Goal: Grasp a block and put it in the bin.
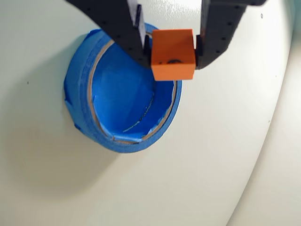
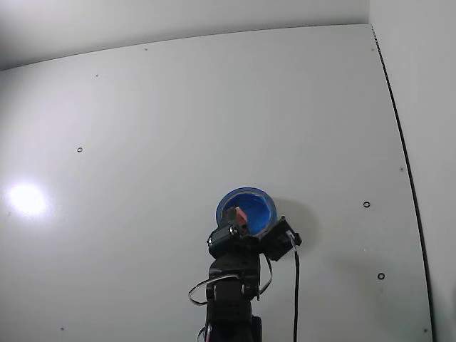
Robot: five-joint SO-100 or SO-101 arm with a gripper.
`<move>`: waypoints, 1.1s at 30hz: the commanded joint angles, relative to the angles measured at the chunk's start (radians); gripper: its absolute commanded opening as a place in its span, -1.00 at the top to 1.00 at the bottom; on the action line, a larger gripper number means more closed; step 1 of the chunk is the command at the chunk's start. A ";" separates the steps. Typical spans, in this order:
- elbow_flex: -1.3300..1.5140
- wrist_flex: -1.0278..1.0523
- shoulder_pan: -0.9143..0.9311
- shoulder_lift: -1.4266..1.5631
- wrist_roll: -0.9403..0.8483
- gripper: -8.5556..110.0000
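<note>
So the setup is a big plain white table [image 2: 214, 121] with a few small dark holes dotted around it, and nothing else on it but the arm and the bin. The arm [image 2: 231, 299] comes up from the near edge in the fixed view, black with a cable running down its right side, and it reaches out toward the middle of the table. Next down in size is the bin [image 1: 84, 84], which looks like a blue ring, maybe a roll wrapped in blue tape, with a blue floor and a thick rim; it sits flat on the table just beyond the arm's wrist in the fixed view [image 2: 246, 206]. The gripper [image 1: 173, 49] is clamped on the block [image 1: 173, 54], one black finger pressed against each side, so the grab part looks done. The block reads orange in the wrist view and more salmon in the fixed view [image 2: 240, 214], a small plain cube with a dark smudge on its front face. In the wrist view it hangs over the bin's right side, about above the inner edge of the rim, clear of the floor. I'd say we're most of the way: pickup and carry finished, only the release left. I'd probably nudge it a bit further toward the centre first, since it could clip the rim.
</note>
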 commanded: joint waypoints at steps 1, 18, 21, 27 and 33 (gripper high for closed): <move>-0.021 -0.029 -0.106 0.031 0.002 0.84; -0.018 -0.043 -0.063 0.029 -0.069 0.84; -0.021 -0.043 0.003 0.029 -0.130 0.84; -0.026 -0.044 0.038 0.028 -0.181 0.84; -0.077 -0.044 0.028 0.028 -0.178 0.84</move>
